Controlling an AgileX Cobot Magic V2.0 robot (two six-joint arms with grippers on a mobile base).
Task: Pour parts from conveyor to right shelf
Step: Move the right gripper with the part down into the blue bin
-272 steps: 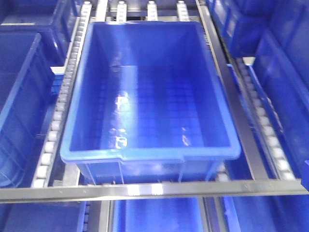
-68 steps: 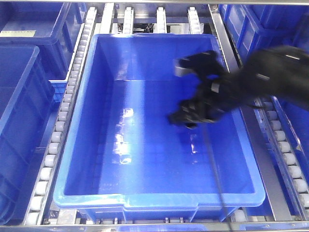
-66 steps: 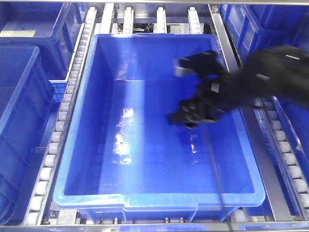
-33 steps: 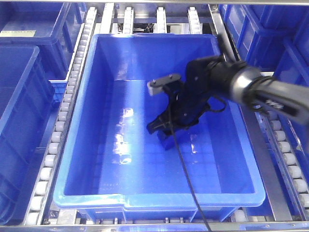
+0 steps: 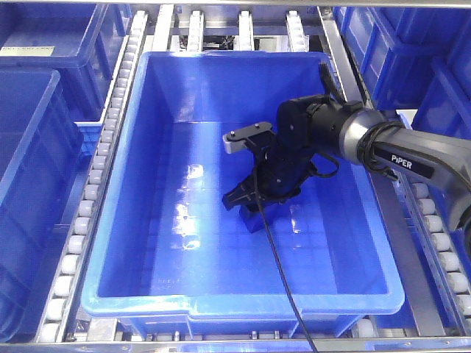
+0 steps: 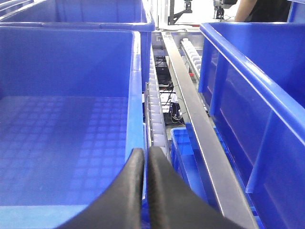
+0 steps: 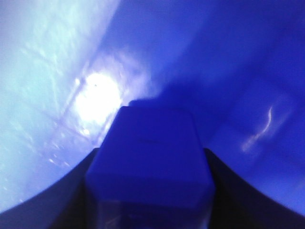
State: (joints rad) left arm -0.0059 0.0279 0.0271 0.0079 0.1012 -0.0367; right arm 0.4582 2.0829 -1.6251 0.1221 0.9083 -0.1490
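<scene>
The right shelf's roller tracks (image 5: pixel 87 209) carry a large glossy blue tub (image 5: pixel 132 243), seen from above in the front view. My right arm reaches into that tub from the right. Its gripper (image 5: pixel 250 204) is low over the tub's floor, shut on the part (image 5: pixel 257 220), a small blue block. In the right wrist view the block (image 7: pixel 150 152) fills the space between the dark fingers (image 7: pixel 71 195), close to the shiny tub floor. My left gripper (image 6: pixel 145 153) is shut with nothing in it, above a tub's rim (image 6: pixel 136 95). The conveyor is out of view.
More blue tubs (image 5: pixel 29 147) stand left and right (image 5: pixel 419 44) of the middle one. Steel rails (image 5: pixel 390 213) and rollers run between them. A black cable (image 5: pixel 283 279) trails from the right arm across the tub. Lower tubs (image 6: pixel 190 157) show beneath the rack.
The right arm has come into the tub from the right and moved left and down with the block. In the last half second it sank only slightly.
</scene>
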